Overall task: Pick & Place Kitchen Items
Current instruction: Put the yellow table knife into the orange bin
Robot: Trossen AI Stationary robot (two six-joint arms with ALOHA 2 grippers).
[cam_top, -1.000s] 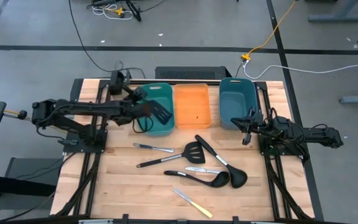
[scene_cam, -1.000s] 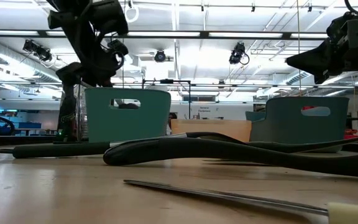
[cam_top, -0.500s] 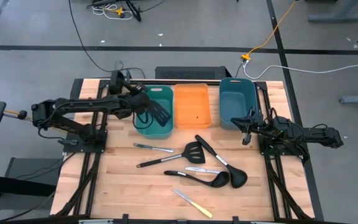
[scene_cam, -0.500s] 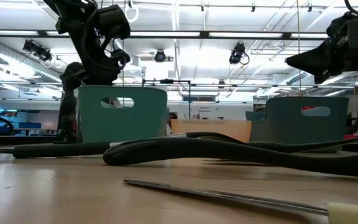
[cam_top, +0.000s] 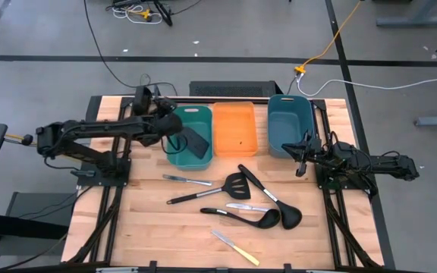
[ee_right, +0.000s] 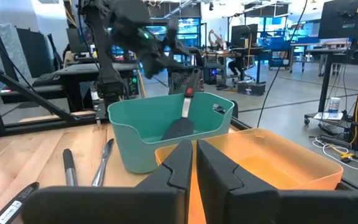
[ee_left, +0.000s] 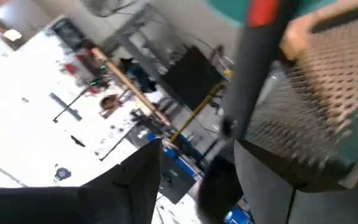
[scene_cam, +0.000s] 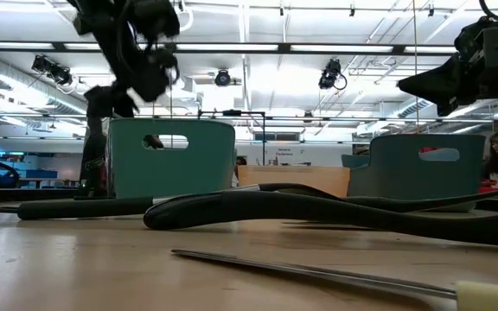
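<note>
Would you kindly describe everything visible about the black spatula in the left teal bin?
The black spatula is matte, plastic-looking, with a broad flat blade and a slim handle with a red band at its lower end. It stands tilted inside the left teal bin, blade down on the bin floor, handle leaning up toward the far wall. The left gripper hovers just above the handle; whether they touch is unclear.

Count: 2 teal bins [cam_top: 190, 136] [cam_top: 290, 125], 1 orange bin [cam_top: 234, 129], 2 spatulas [cam_top: 196, 142] [cam_top: 207, 191], 2 ladles [cam_top: 271, 197] [cam_top: 245, 218], 3 knives [cam_top: 187, 180] [cam_top: 249, 206] [cam_top: 234, 247].
</note>
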